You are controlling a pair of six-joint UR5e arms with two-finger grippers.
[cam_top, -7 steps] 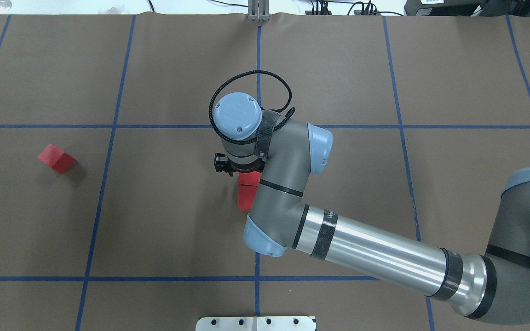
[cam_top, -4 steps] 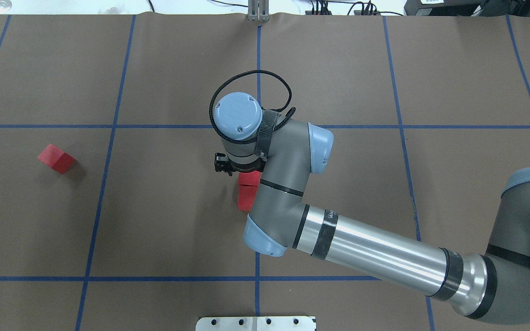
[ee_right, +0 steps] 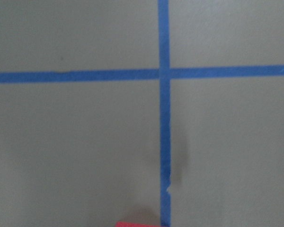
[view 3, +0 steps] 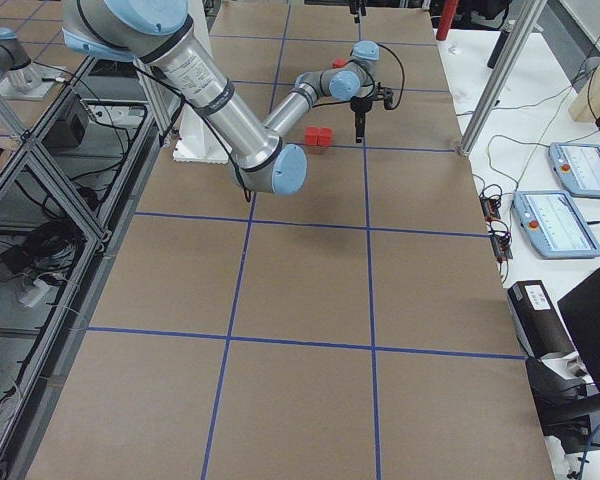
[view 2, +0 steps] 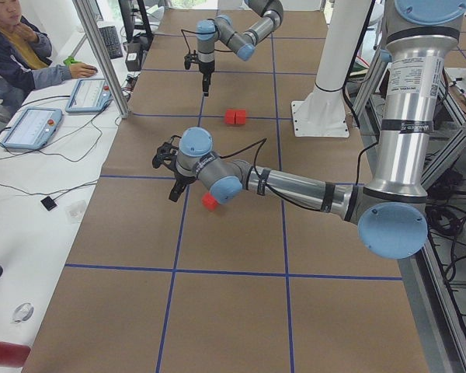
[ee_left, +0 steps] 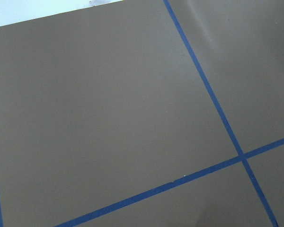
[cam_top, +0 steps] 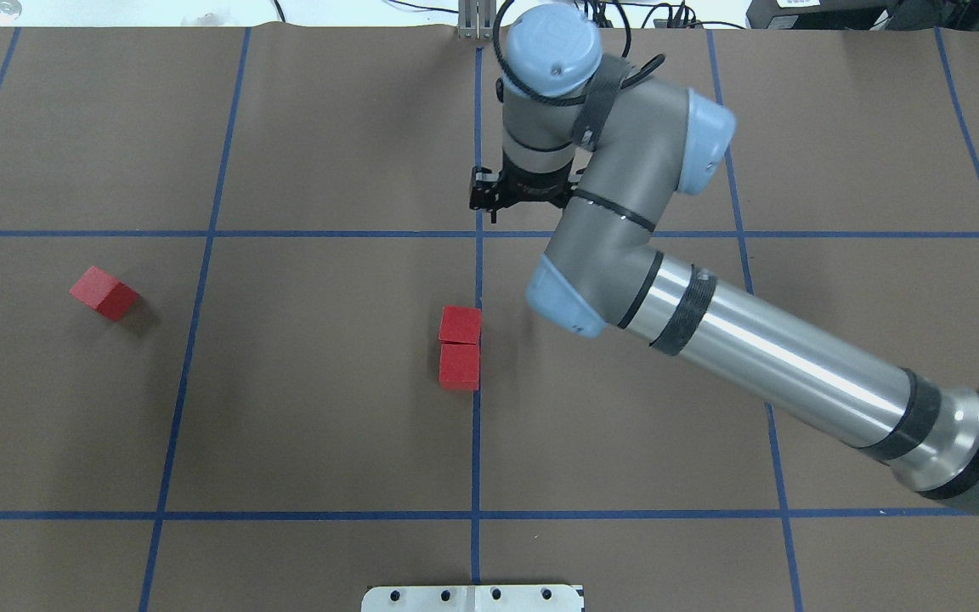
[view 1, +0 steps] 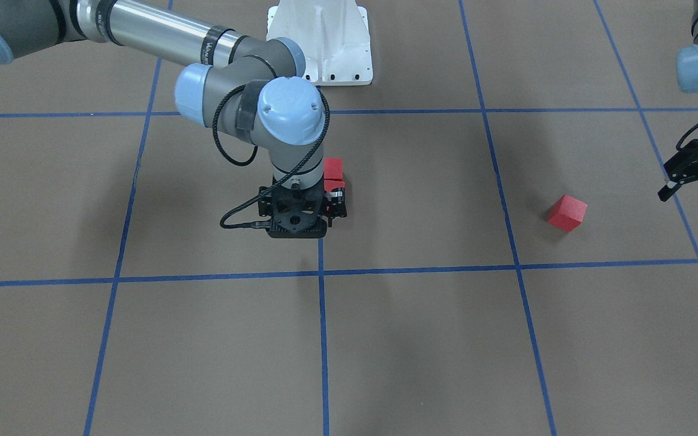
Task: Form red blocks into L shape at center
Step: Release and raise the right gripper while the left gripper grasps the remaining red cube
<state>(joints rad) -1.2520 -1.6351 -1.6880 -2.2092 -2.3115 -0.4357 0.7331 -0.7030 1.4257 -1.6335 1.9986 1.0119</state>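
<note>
The bench [cam_top: 328, 425] is covered with brown matte paper, ruled into large squares by thin blue tape lines [cam_top: 200, 233]. Near its middle lies a small matte red cube [cam_top: 461, 325]. A second red cube [cam_top: 459, 367] lies just nearer the robot, touching it face to face. The pair runs along the middle vertical line [cam_top: 476, 442], right edges at the tape. A third red cube [cam_top: 104, 292] lies well apart to the left, past the next vertical line and askew to the grid. A white metal plate [cam_top: 472, 597] with bolt holes sits at the near edge, across the middle line.
</note>
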